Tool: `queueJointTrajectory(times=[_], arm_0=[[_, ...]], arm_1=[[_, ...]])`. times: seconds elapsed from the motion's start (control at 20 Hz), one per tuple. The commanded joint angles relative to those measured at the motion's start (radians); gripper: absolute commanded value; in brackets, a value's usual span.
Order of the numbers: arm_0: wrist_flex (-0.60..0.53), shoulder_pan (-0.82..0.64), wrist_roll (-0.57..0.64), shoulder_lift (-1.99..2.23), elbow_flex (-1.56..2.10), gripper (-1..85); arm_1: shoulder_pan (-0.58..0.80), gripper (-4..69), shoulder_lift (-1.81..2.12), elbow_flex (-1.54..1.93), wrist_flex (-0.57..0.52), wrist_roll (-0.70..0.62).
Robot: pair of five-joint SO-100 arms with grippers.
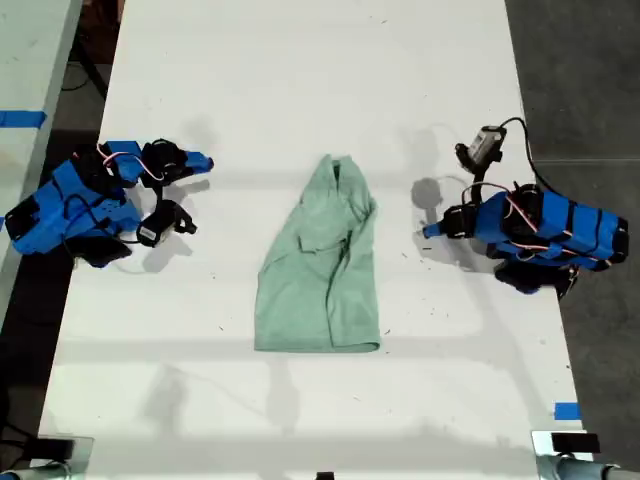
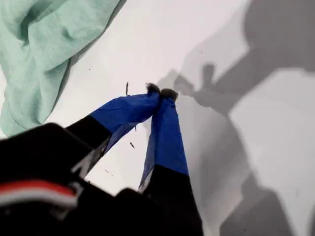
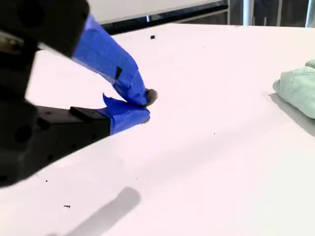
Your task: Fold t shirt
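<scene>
T shirt (image 1: 318, 265) lies mid-table (image 1: 300, 80), btwn both arms, already folded lengthwise into a narrow strip w/ sleeves tucked in; looks partly done, prob. a crosswise fold left. My first gripper (image 2: 161, 92) has its tips pressed together, empty, near the shirt edge. My second gripper (image 3: 146, 104) likewise closed on nothing, well apart from shirt.
</scene>
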Motion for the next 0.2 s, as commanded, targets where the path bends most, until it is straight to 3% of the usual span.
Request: queueJointTrajectory(times=[0.0, 0.15], arm_0=[[0.002, -0.014, -0.018, 0.008, 0.040, -0.4], [0.003, -0.014, -0.015, 0.008, 0.040, -0.4]], arm_1=[[-0.017, 0.1, 0.011, 0.051, 0.003, -0.020], [-0.014, 0.1, 0.011, 0.051, 0.003, -0.017]])
